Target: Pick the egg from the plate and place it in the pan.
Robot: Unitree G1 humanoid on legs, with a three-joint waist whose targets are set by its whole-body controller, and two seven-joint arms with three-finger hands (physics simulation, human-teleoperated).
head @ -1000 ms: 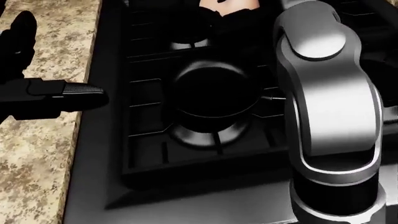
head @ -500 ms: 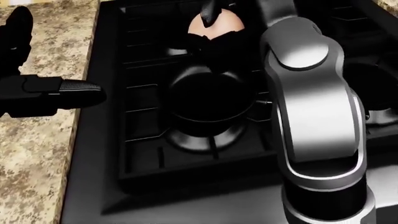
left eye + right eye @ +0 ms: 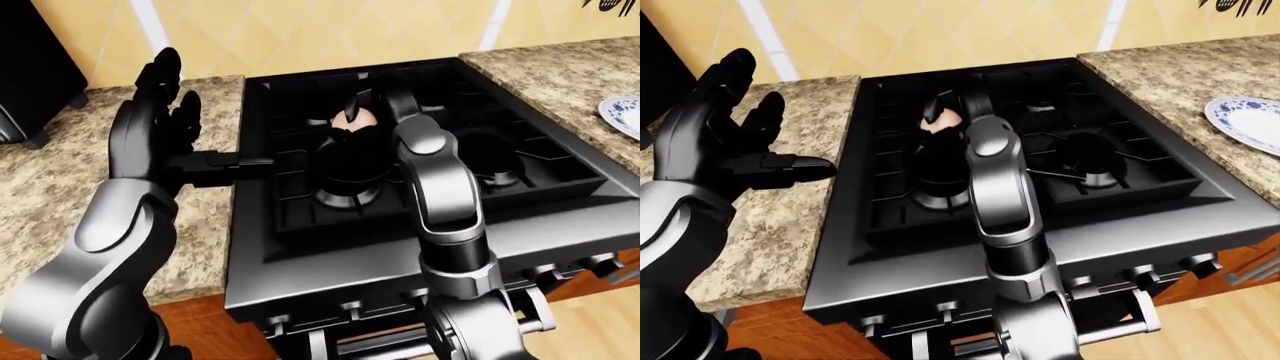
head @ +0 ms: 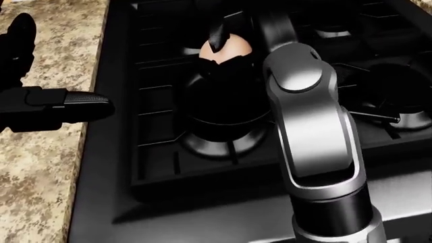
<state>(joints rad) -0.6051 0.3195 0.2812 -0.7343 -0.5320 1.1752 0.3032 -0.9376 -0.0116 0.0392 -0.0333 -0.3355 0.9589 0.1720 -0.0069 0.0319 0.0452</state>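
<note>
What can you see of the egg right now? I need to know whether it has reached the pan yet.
The egg is pale pinkish-tan, smooth and matte, only partly visible: dark fingers of the right robot hand close round it, one crossing its top, others under it. It is held over the stove, at the upper edge of the black pan in the head view. Whether it touches the pan cannot be told. It looks unbroken.

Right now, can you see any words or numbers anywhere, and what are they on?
None can be read.
Stove: its knobs show no marks.
Plate: a blue pattern on the rim, no letters.
Egg, right hand, pan: blank.
Dark shapes on the wall at the top right: too cut off to tell.
</note>
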